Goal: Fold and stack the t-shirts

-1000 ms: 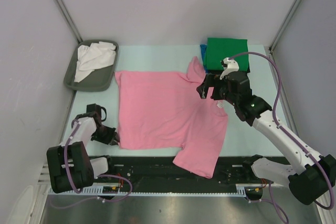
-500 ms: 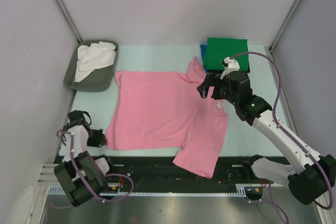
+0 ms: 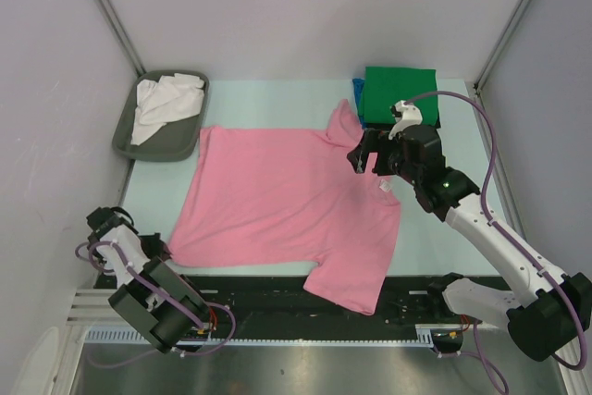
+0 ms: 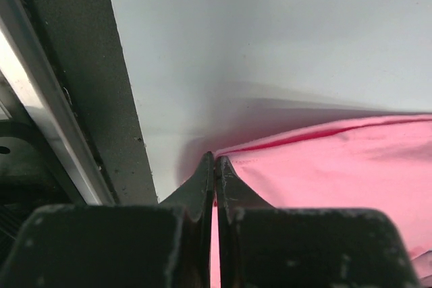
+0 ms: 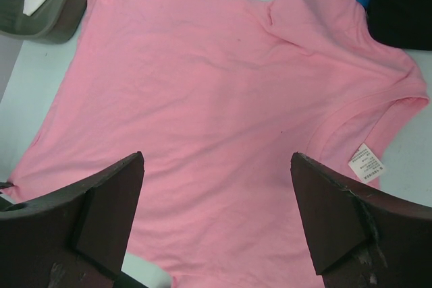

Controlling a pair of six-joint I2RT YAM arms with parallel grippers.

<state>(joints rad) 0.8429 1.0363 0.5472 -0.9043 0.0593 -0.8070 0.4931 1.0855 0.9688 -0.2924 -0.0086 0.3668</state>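
The pink t-shirt [image 3: 287,201] lies spread flat on the table, collar to the right with its label showing. My left gripper [image 3: 169,250] is shut on the shirt's near-left hem corner, close to the table's front-left edge; in the left wrist view the pink t-shirt's [image 4: 337,166] hem sits pinched in the left gripper [image 4: 216,161]. My right gripper [image 3: 368,159] hovers open above the collar, and in its own view the right gripper [image 5: 216,160] has only the pink t-shirt [image 5: 202,85] below it. Behind it is a folded stack: green t-shirt [image 3: 400,90] on top, blue [image 3: 357,92] and black [image 3: 435,122] edges beneath.
A grey tray [image 3: 153,147] at the back left holds a crumpled white t-shirt [image 3: 162,99]. The black rail [image 4: 81,99] runs along the table's near edge beside my left gripper. One pink sleeve hangs over the front edge.
My left gripper has shut on the hem corner and drawn it left and toward the front edge, stretching that corner out. The right arm has stayed put.
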